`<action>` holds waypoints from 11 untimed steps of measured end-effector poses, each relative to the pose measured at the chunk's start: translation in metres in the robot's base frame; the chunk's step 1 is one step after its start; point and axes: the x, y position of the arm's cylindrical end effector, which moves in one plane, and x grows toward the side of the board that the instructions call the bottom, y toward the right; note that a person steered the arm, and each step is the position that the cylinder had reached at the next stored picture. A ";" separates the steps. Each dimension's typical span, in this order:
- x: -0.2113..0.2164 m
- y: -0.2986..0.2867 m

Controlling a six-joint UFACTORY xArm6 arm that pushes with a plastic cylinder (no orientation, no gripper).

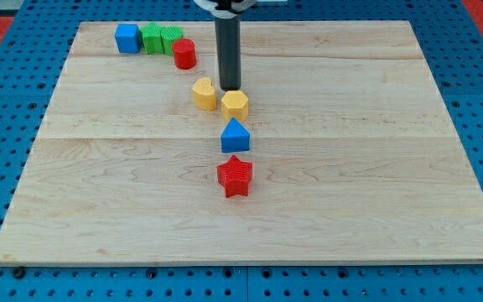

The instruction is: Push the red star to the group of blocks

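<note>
The red star [235, 177] lies on the wooden board [376, 168], below its middle. Just above it sits a blue block with a pointed top [235, 135]. Above that are a yellow hexagon [235, 104] and a yellow heart-like block [205, 93], side by side. My tip [229, 87] rests on the board just above the yellow hexagon and right of the other yellow block, well above the red star. Near the view's top left stand a blue cube [127, 38], a green block [162, 39] and a red cylinder [184, 54] in a row.
The board lies on a blue perforated table [7, 126]. The dark rod [227, 50] comes down from the view's top centre.
</note>
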 end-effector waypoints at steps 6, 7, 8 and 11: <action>0.181 -0.005; 0.140 -0.034; 0.119 -0.039; 0.088 -0.066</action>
